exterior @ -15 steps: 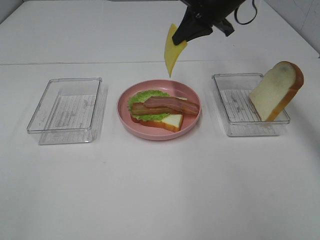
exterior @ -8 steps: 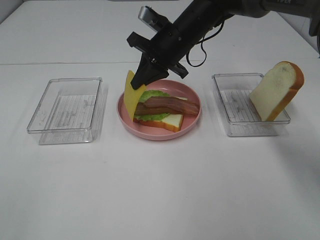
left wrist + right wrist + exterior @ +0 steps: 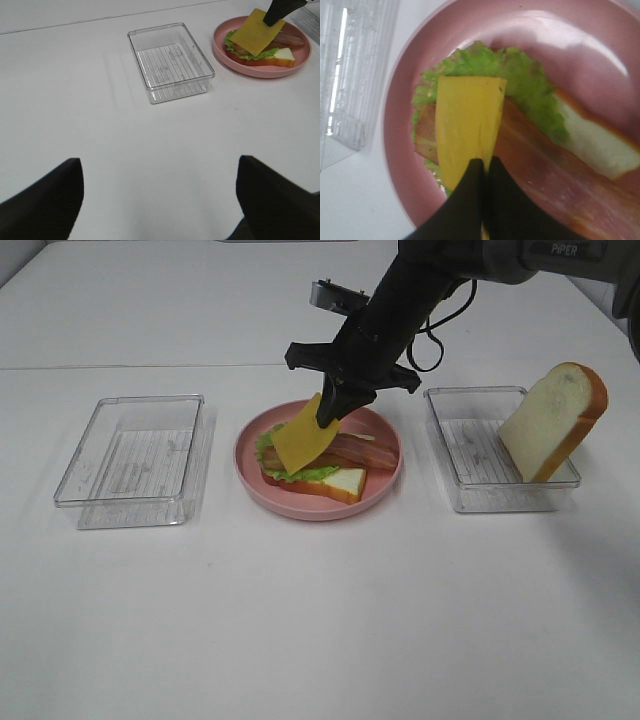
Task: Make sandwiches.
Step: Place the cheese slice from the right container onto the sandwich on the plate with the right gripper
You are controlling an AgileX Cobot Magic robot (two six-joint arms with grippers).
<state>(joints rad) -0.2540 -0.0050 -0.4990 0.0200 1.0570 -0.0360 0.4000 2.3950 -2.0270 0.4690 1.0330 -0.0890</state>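
The right hand (image 3: 330,412) reaches in from the 1 o'clock side of the exterior high view and is clamped on one corner of a yellow cheese square (image 3: 304,442), its fingers (image 3: 482,200) pressed together over the slice. The cheese hangs tilted over the half-built sandwich (image 3: 320,465) on the round pink plate (image 3: 385,485), covering the stack's 9 o'clock end (whether its lower edge touches the bacon cannot be told). The stack so far is a white bread slice (image 3: 345,483) at the bottom, green lettuce (image 3: 300,472) on it, and reddish-brown bacon strips (image 3: 362,450) lying across the top.

The plate sits at the middle of the white worktop (image 3: 320,620). At 9 o'clock from it stands a clear plastic tray (image 3: 135,460), and at 3 o'clock a second clear tray (image 3: 480,490), with a second bread slice (image 3: 555,420) leaning upright against its far right rim.

The left hand (image 3: 160,200) shows only as two dark fingers (image 3: 45,200) spread well apart over bare worktop, near the left tray and holding nothing.
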